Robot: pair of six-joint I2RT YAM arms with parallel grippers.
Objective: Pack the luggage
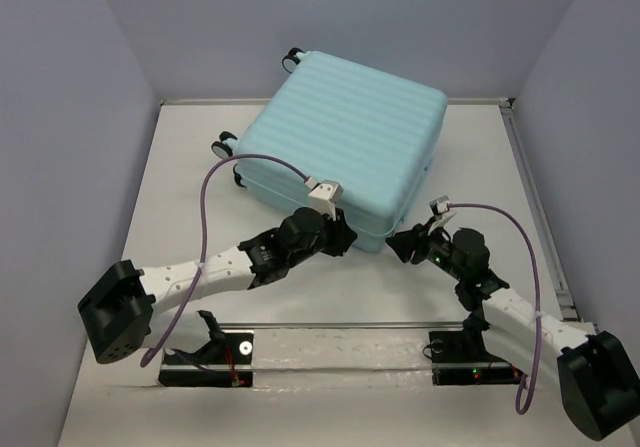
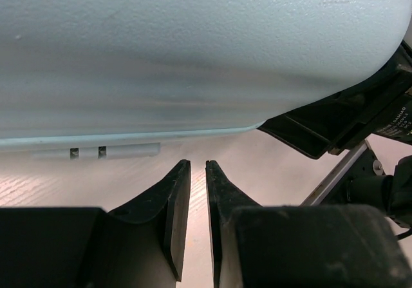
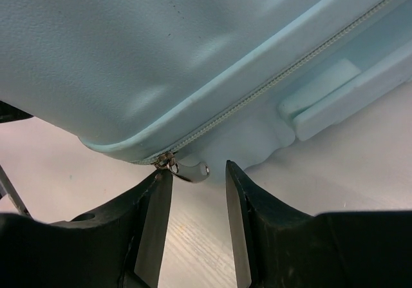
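Observation:
The luggage point(image 1: 345, 147) lies flat and closed on the table, a pale mint-blue ribbed shell with its wheels point(image 1: 222, 147) at the far left. My left gripper point(image 1: 345, 235) sits at its near edge, below the shell point(image 2: 193, 56). Its fingers point(image 2: 198, 164) stand a narrow slit apart over bare table, holding nothing. My right gripper point(image 1: 405, 242) is at the near right corner. In the right wrist view it point(image 3: 198, 172) stands open just below the zipper line point(image 3: 270, 85). The metal zipper pull point(image 3: 192, 171) hangs between the fingertips, close to the left finger, not gripped.
A moulded side handle point(image 3: 341, 95) runs along the suitcase's edge to the right of the zipper pull. The right arm's black gripper point(image 2: 341, 120) shows close by in the left wrist view. A metal rail point(image 1: 535, 207) borders the table's right side, with walls all round.

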